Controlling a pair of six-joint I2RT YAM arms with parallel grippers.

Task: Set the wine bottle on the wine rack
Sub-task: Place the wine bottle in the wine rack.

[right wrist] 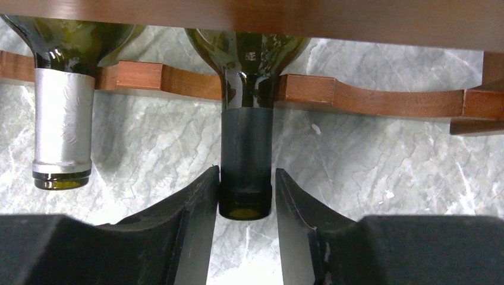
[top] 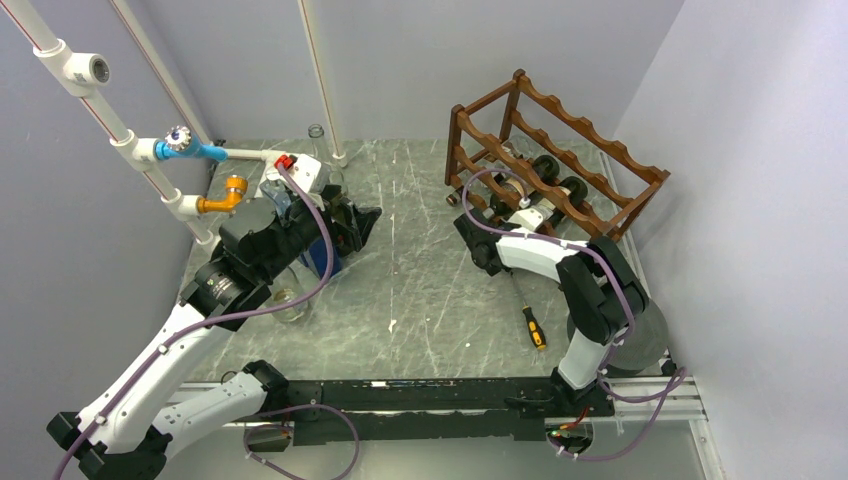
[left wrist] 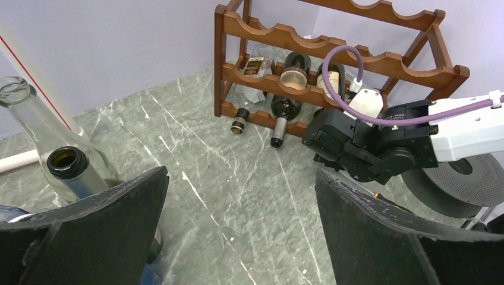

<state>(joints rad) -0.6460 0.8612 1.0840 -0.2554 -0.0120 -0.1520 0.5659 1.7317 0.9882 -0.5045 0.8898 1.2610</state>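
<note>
Wine bottle lay in the lower tier of the wine rack, shoulder cradled in a scallop, neck projecting out front. Right gripper was narrow, jaws hugging that neck; whether it gripped firmly, could not tell. Left gripper was wide and empty, well apart from the rack, likely uninvolved.

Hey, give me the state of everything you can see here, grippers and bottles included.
Rack: upright, holding several bottles.
Left gripper: open, empty.
Right gripper: partly open around dark-necked bottle.
Dark-necked bottle: lying in rack, neck sticking out.
Foil-necked bottle: lying in rack, untouched.
Clear bottle: upright, uncapped, beside left gripper.
Screwdriver: lying flat on table.
</note>
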